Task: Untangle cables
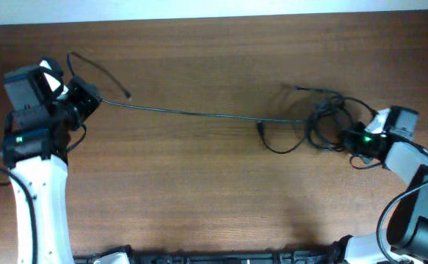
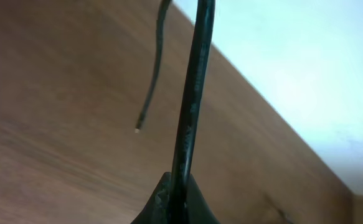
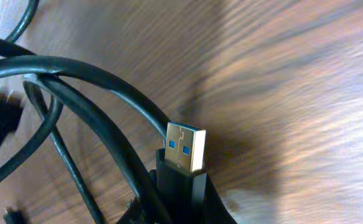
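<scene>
A thin black cable (image 1: pixel 191 112) runs taut across the table from my left gripper (image 1: pixel 89 97) to a tangle of black cable loops (image 1: pixel 324 121) at the right. My left gripper is shut on this cable (image 2: pixel 190 118), near its end; the free end (image 2: pixel 149 102) curls past it with a small tip. My right gripper (image 1: pixel 349 137) sits at the tangle's right side and is shut on a black USB plug (image 3: pixel 184 152) with a metal tip and blue insert. Several black loops (image 3: pixel 75 106) lie left of the plug.
A loose cable end with a small plug (image 1: pixel 260 129) lies left of the tangle. The wooden table's far edge (image 1: pixel 214 20) meets a pale wall. Both arm bases stand at the near corners.
</scene>
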You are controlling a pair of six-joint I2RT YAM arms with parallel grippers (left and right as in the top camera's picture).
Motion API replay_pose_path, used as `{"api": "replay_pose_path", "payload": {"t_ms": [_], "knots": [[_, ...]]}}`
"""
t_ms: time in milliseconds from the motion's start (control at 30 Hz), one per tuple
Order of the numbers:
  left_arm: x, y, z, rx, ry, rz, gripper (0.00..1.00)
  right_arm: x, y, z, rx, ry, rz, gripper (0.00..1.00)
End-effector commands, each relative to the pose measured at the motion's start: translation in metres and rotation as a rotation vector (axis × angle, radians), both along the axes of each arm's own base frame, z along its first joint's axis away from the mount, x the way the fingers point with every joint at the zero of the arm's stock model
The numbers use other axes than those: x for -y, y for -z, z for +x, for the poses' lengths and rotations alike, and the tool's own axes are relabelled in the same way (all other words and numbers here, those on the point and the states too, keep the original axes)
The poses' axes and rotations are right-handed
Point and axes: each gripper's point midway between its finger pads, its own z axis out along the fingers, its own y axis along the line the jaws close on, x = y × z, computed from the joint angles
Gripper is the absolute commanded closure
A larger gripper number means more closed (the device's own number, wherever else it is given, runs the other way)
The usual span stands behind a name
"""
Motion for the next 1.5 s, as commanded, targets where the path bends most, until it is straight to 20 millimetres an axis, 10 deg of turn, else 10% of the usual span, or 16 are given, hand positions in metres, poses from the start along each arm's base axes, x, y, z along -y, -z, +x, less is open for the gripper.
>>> {"api": "replay_pose_path", "payload": {"t_ms": [0,333,500,733,967,1200,1267,1467], "knots": [[-0.045,0.018,0.004,-0.064,-0.120,0.102,1.00,0.036,-0.001,-0.009,0.002,0.088,-0.035,0.96],[-0.140,0.030,-0.021,-0.120,-0.326,0.213,1.00,0.061,0.003,-0.022,-0.028,0.168,-0.062,0.96],[-0.114,0.024,-0.009,-0.037,-0.188,0.079,1.00,0.057,0.006,-0.027,-0.054,0.167,-0.047,0.93],[-0.146,-0.048,0.034,0.253,-0.117,0.500,1.00,0.053,0.009,-0.033,-0.081,0.166,-0.033,0.42],[-0.205,-0.110,0.040,0.419,-0.414,0.753,1.00,0.045,0.015,-0.046,-0.142,0.163,0.001,0.27],[-0.259,-0.050,0.082,0.388,-0.514,0.789,1.00,0.034,0.019,-0.061,-0.214,0.160,0.040,0.18],[-0.281,-0.032,0.087,0.324,-0.576,0.808,1.00,0.031,0.021,-0.066,-0.236,0.159,0.052,0.01],[-0.319,-0.043,0.113,0.203,-0.564,0.918,1.00,0.028,0.022,-0.072,-0.261,0.161,0.066,0.02]]}}
